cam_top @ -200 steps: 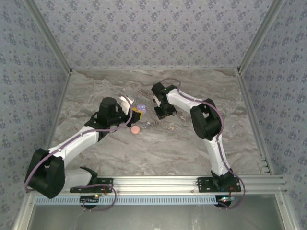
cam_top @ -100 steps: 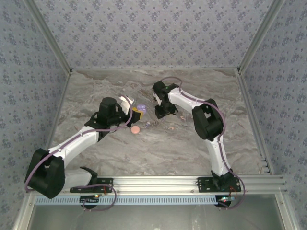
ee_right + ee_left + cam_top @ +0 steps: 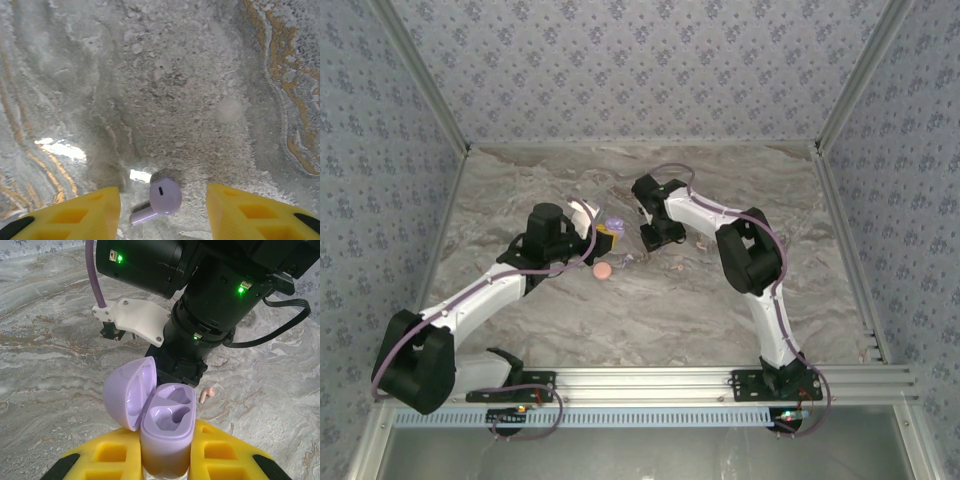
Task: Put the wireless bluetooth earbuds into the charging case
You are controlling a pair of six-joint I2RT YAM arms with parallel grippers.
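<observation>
My left gripper is shut on the lilac charging case, held upright between the yellow fingers with its lid swung open and both sockets bare. In the top view that case sits at mid-table. A lilac earbud lies on the marble between the fingers of my right gripper, which is open and low over it, not touching it. The right gripper stands just right of the case. A pink earbud lies on the marble beside the right wrist.
A round pink case lies just in front of the left gripper. The right arm's black wrist looms close behind the open lilac case. Patterned walls and aluminium rails enclose the marble table.
The right wrist has shifted slightly to the left, closer to the lilac case. The left arm and its case have stayed put.
</observation>
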